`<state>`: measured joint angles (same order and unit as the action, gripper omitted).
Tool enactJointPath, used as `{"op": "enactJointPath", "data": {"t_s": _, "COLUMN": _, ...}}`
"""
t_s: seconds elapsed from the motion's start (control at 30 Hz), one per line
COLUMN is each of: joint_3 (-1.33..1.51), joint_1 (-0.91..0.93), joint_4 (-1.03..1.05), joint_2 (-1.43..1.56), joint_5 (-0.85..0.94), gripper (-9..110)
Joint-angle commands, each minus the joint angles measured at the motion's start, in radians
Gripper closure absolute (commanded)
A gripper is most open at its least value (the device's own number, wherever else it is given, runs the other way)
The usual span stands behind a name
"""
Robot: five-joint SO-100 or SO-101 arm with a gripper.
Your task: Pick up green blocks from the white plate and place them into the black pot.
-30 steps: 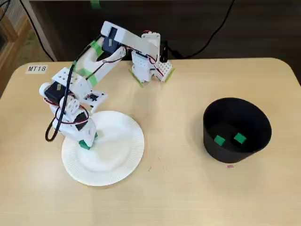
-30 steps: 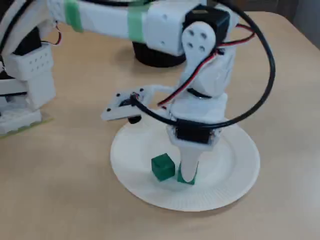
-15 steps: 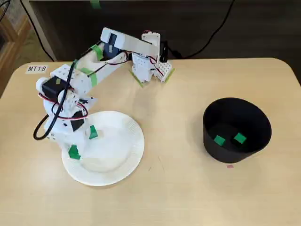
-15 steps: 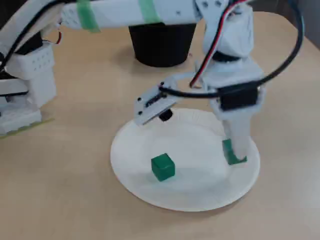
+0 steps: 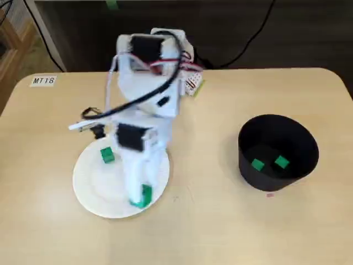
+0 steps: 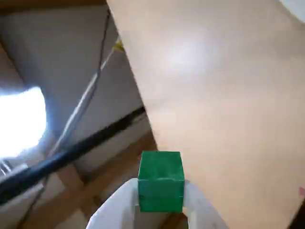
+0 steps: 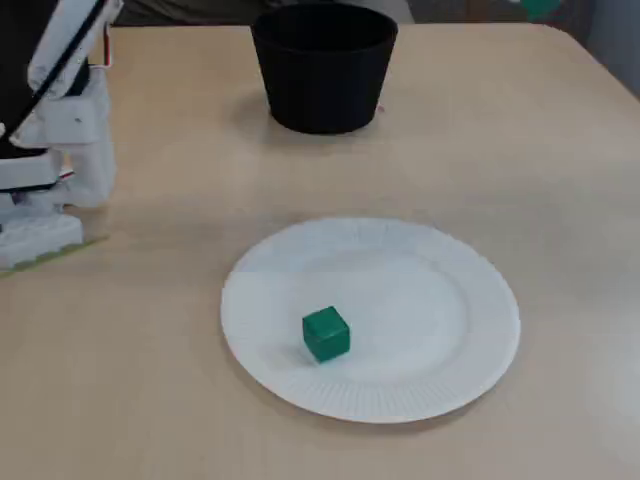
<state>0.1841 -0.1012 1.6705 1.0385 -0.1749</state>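
Note:
My gripper (image 5: pixel 138 199) is shut on a green block (image 5: pixel 145 194) and hangs above the near right part of the white plate (image 5: pixel 96 190) in a fixed view. The wrist view shows that block (image 6: pixel 161 179) clamped between the two white fingers (image 6: pixel 195 205), with tabletop beyond. A second green block (image 5: pixel 107 155) lies on the plate's far left part, apart from the gripper; it (image 7: pixel 325 333) also shows on the plate (image 7: pixel 430 330) in a fixed view. The black pot (image 5: pixel 300 141) stands at the right and holds two green blocks (image 5: pixel 257 164).
The white arm (image 5: pixel 144 83) rises over the plate from its base at the table's back edge. A label reading MT18 (image 5: pixel 43 80) is stuck at the back left corner. In a fixed view the pot (image 7: pixel 323 65) stands behind the plate, and the arm's base (image 7: pixel 55 150) is at the left.
The gripper has lifted one green block off the plate and swung it from the plate's left side toward the pot side. The arm has risen out of the low fixed view.

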Motion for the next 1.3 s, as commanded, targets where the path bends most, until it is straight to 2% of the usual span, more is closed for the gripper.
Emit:
{"op": "enactJointPath", "data": {"t_s": 0.0, "joint_3": 0.178, "joint_1": -0.179, "joint_4": -0.006, "joint_2": 0.173, "joint_5": 0.078, "gripper": 104}}
{"op": "enactJointPath", "data": {"t_s": 0.23, "joint_3": 0.641, "joint_1": -0.454, "joint_4": -0.015, "joint_2": 0.385, "joint_5": 0.181, "gripper": 104}}
{"op": "enactJointPath", "data": {"t_s": 0.47, "joint_3": 0.818, "joint_1": -0.563, "joint_4": -0.091, "joint_2": 0.396, "joint_5": 0.158, "gripper": 104}}
{"op": "enactJointPath", "data": {"t_s": 0.53, "joint_3": 0.831, "joint_1": -0.566, "joint_4": -0.120, "joint_2": 0.402, "joint_5": 0.135, "gripper": 102}}
{"op": "enactJointPath", "data": {"t_s": 0.63, "joint_3": 0.834, "joint_1": -0.549, "joint_4": -0.141, "joint_2": 0.423, "joint_5": 0.156, "gripper": 92}}
{"op": "enactJointPath", "data": {"t_s": 0.83, "joint_3": 0.834, "joint_1": -0.480, "joint_4": -0.140, "joint_2": 0.453, "joint_5": 0.130, "gripper": 87}}
{"op": "enactJointPath", "data": {"t_s": 1.03, "joint_3": 0.838, "joint_1": -0.439, "joint_4": -0.115, "joint_2": 0.465, "joint_5": 0.078, "gripper": 89}}
{"op": "enactJointPath", "data": {"t_s": 1.2, "joint_3": 0.838, "joint_1": -0.356, "joint_4": -0.069, "joint_2": 0.489, "joint_5": -0.023, "gripper": 104}}
{"op": "enactJointPath", "data": {"t_s": 1.27, "joint_3": 0.838, "joint_1": -0.302, "joint_4": -0.048, "joint_2": 0.499, "joint_5": -0.067, "gripper": 104}}
